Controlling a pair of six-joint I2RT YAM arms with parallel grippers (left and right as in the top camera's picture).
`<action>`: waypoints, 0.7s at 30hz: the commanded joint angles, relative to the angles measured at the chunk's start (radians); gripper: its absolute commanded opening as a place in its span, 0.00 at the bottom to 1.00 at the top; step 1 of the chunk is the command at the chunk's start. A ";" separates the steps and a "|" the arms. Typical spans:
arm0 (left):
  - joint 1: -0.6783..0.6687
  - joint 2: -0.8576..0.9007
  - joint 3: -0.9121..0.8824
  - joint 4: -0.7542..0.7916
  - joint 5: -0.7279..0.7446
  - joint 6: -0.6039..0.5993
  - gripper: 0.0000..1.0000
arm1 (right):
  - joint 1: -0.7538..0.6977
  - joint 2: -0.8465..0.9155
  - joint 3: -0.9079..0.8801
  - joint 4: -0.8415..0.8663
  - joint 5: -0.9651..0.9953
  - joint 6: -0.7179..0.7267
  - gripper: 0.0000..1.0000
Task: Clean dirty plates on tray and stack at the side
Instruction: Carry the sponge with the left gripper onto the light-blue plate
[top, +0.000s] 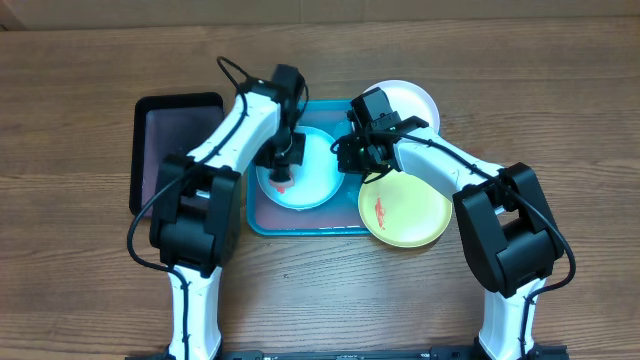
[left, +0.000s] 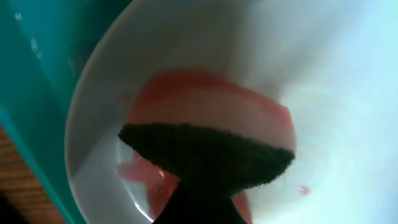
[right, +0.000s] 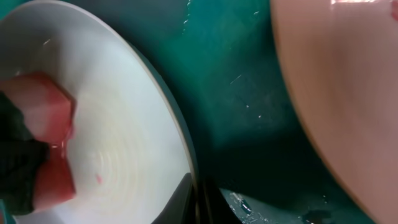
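A light blue plate (top: 315, 180) lies in the turquoise tray (top: 300, 222). My left gripper (top: 284, 168) is shut on a pink sponge with a dark scouring face (left: 205, 158), pressed onto that plate (left: 348, 93) over a wet red smear (left: 144, 173). My right gripper (top: 351, 160) is shut on the plate's right rim, and the rim (right: 180, 149) runs down between its fingers (right: 200, 196). A yellow-green plate (top: 410, 212) with a red smear lies over the tray's right edge. A white plate (top: 410, 100) sits at the tray's far right corner.
A smaller black tray (top: 178, 140) lies left of the turquoise one. Bare wet tray floor (right: 249, 93) shows between the light blue plate and another plate's edge (right: 348, 81). Wooden tabletop (top: 80, 260) surrounds everything.
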 joint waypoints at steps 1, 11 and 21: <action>-0.015 -0.009 -0.037 -0.003 -0.141 -0.103 0.04 | -0.002 0.007 0.028 0.003 0.003 0.005 0.05; -0.040 -0.009 -0.036 -0.039 0.443 0.437 0.04 | -0.002 0.007 0.028 0.003 0.003 0.005 0.05; -0.012 -0.009 -0.026 0.186 -0.077 -0.089 0.04 | -0.002 0.007 0.028 -0.006 0.003 0.005 0.04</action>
